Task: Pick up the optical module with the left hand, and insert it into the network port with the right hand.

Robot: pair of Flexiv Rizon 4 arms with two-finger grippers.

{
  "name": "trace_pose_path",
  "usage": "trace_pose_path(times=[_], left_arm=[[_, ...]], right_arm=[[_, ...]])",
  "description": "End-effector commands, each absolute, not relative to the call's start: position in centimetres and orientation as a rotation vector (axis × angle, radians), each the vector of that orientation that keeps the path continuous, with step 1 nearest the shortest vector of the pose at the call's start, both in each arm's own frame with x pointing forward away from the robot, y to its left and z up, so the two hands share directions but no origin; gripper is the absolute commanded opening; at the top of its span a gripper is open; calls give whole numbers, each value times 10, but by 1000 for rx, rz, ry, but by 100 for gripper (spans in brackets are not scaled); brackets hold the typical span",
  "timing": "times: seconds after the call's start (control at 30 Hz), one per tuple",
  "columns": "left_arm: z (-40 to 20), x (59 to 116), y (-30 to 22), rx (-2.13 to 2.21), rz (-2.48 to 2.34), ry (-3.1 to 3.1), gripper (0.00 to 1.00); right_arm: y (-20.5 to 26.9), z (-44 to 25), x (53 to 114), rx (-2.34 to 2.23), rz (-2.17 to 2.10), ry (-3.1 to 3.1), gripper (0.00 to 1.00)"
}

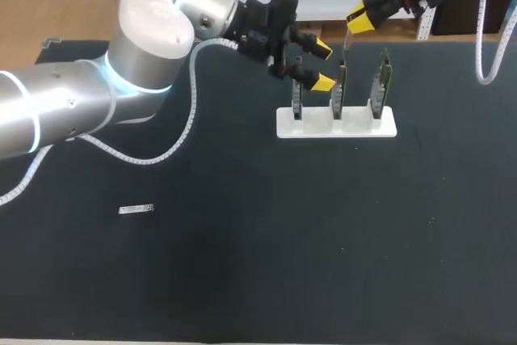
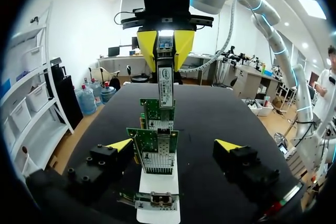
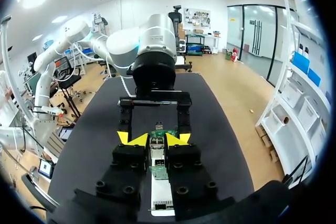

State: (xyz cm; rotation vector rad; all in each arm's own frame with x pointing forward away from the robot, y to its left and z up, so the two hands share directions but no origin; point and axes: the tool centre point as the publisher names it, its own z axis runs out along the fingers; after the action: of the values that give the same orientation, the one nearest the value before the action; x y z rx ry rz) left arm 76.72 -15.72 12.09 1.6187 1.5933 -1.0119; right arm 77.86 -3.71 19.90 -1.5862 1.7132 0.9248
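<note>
Metal is what the optical module (image 2: 166, 85) looks made of: a long, thin, silver stick with a label. I judge it light and stiff, so it will not bend. It also looks smooth, so it could slip or tip if I squeeze too softly. My right gripper (image 2: 165, 45) pinches it by its top end, one yellow finger on each side. It hangs straight down over the row of network cards (image 2: 155, 150) in the white stand (image 1: 355, 127). That grip is good, because the low end is bare for going in. Its low end is at the top edge of a card; I cannot tell which card, or if it touches.

The cards look thin and easy to hurt. So does the network port (image 2: 157, 160), which I take to be the silver cage on a card. A push that is not straight could bend something or tip the stand.

My left gripper (image 1: 322, 65) holds nothing. Its fingers are spread wide, one on each side of the row of cards, touching none that I can see. Room is tight there. Above the cards the way down is open, and the dark table (image 1: 266, 264) has lots of room. A small silver piece (image 1: 136, 210) lies flat far off to my left; it may be one more module.
</note>
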Motion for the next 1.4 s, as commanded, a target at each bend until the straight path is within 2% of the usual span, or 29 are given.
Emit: trace_pose_path(times=[0.03, 1.4], left_arm=[[121, 772, -159, 1646, -1023, 1594, 100], [118, 769, -158, 1659, -1016, 1632, 100]], right_arm=[[-38, 199, 777, -1580, 923, 1712, 0], [-34, 197, 778, -1619, 911, 1695, 0]])
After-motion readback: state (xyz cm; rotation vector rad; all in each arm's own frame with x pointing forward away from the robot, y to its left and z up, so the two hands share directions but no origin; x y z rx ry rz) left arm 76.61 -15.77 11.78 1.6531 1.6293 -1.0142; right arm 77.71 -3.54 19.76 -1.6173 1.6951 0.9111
